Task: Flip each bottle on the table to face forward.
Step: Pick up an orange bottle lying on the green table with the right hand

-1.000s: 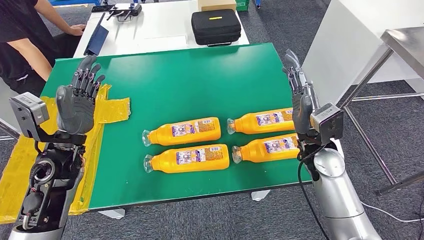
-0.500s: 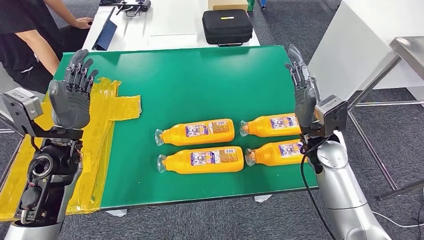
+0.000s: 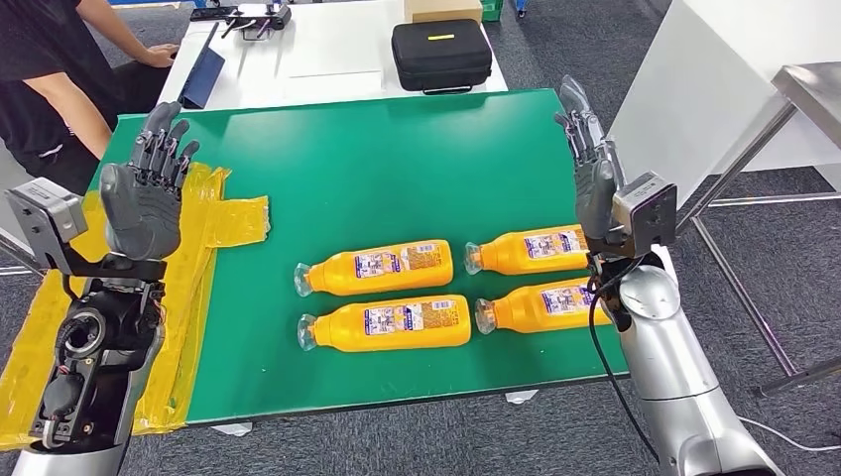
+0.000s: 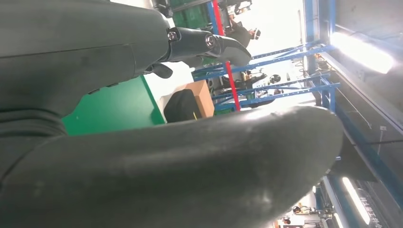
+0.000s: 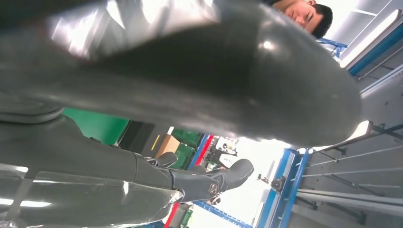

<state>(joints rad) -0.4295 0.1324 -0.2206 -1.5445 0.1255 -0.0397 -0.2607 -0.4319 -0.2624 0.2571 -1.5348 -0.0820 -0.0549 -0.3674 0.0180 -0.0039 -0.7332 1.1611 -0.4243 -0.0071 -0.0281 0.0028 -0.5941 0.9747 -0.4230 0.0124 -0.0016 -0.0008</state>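
Bottles [image 3: 375, 268] orange, labels white with blue print; table [image 3: 397, 159] green; tape [image 3: 213, 213] yellow; case [image 3: 441, 55] black — yellow stripe.

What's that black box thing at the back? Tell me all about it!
The black case is a soft-looking zip case with rounded corners and a small yellow mark on its lid. It is closed and lies flat on the white table behind the green table, next to a cardboard box. No hand touches it.

— What do the surfaces look like?
— My left hand [image 3: 142, 203] is matt grey plastic; my right forearm is brushed silver metal.
— And the desk [image 3: 377, 149]?
— Smooth matt green, with crinkled glossy yellow tape [image 3: 213, 213]. The bottles [image 3: 377, 268] are glossy plastic with paper-like labels.
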